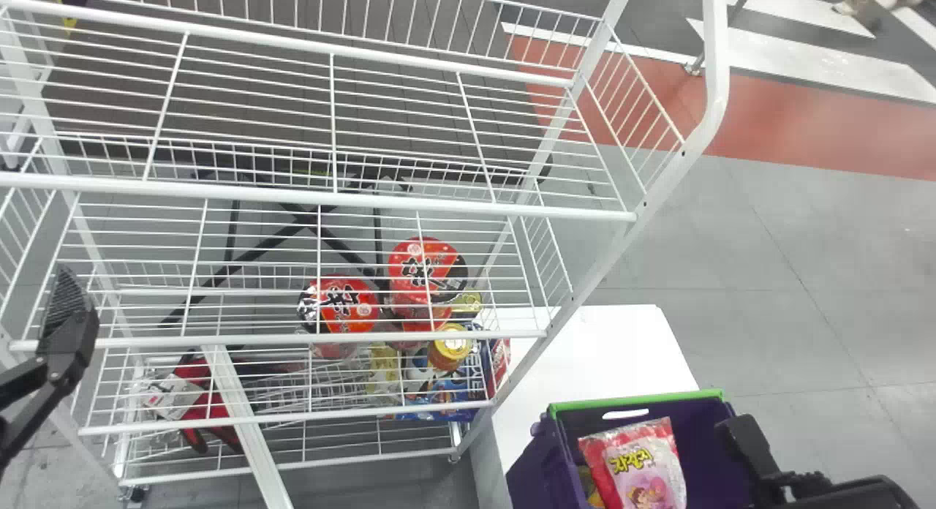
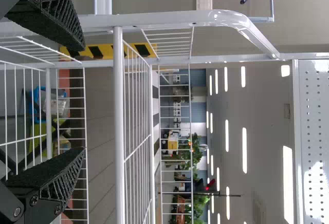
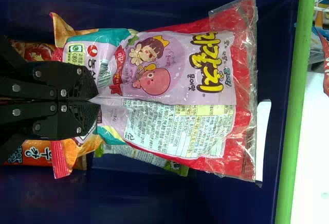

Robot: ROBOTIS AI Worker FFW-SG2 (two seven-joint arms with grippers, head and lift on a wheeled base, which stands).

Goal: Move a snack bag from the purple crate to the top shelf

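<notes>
Holds the left gripper [image 1: 67, 326] near the left end of the white wire rack [image 1: 322, 197], jaws wide apart. Looks down through it at red bowls [image 1: 344, 304], with a yellow-lidded jar [image 1: 450, 348] close by. Farther right, faces a white table [image 1: 621, 341], then the purple crate [image 1: 636, 401]. Has the snack bag [image 1: 632, 465] inside, top end toward the far wall, over other packets [image 3: 38, 153]. Pinches a fold of it in the right gripper [image 1: 749, 450], jaws narrowed onto the film.

The snack bag [image 3: 169, 72] is glossy plastic — purple crate [image 1: 540, 465] smooth, rack [image 1: 314, 198] metal.
</notes>
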